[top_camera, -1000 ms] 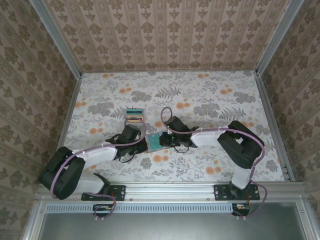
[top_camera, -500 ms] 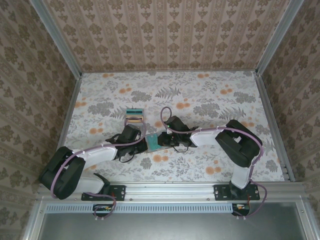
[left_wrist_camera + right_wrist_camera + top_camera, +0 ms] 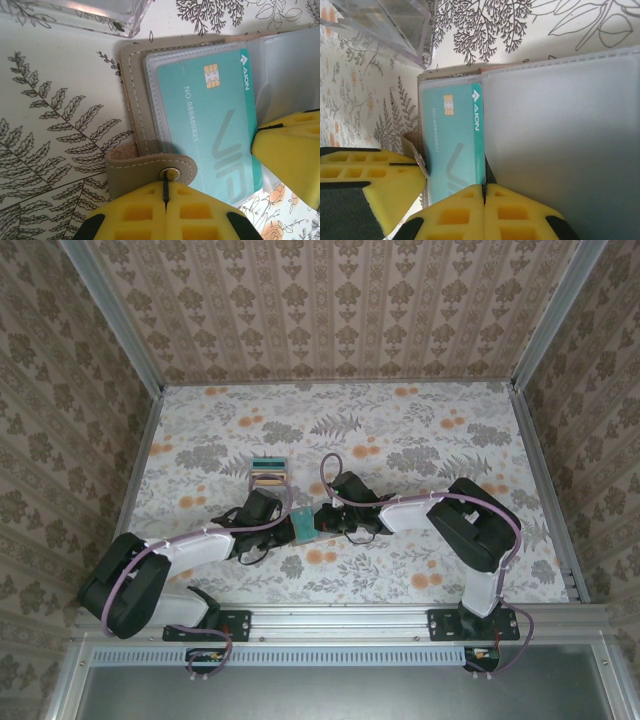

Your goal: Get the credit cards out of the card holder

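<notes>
The card holder (image 3: 305, 525) lies open on the floral table between both arms. Its tan stitched edge (image 3: 132, 100) frames a clear sleeve with a teal credit card (image 3: 215, 125) inside. My left gripper (image 3: 165, 189) is shut on the holder's snap strap (image 3: 145, 167). My right gripper (image 3: 484, 189) is shut, its tips at the line where the teal card (image 3: 452, 145) meets the pale grey page (image 3: 560, 140). I cannot tell whether anything is pinched there. From above, the left gripper (image 3: 288, 525) and right gripper (image 3: 321, 522) flank the holder.
A clear stand with a striped stack of coloured cards (image 3: 268, 472) sits just behind the holder, its corner (image 3: 100, 15) close to the holder's edge. Patterned walls and metal rails enclose the table. Open floral surface lies to the far left, right and back.
The right gripper's jaws closed a little further at the card's edge. The right arm edged slightly left. The left arm and holder stayed put.
</notes>
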Robot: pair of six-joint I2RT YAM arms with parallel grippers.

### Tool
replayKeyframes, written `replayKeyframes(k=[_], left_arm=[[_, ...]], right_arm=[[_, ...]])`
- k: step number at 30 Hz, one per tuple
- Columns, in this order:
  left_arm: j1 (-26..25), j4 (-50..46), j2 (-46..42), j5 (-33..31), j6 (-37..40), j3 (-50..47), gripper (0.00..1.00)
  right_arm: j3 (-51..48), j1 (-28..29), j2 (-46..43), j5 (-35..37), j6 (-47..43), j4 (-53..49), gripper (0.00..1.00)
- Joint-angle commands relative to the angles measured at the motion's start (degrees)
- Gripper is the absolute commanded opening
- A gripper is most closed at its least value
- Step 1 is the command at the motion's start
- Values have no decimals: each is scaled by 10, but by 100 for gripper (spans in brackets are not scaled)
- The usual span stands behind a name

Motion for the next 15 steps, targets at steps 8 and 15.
replayKeyframes(k=[8, 15], left_arm=[[0, -51, 12, -9, 5, 0, 0], [2, -55, 10, -10, 8, 1, 0]], right_arm=[[-47, -34, -33, 31, -5, -21, 0], [-54, -56, -50, 26, -27, -39, 0]])
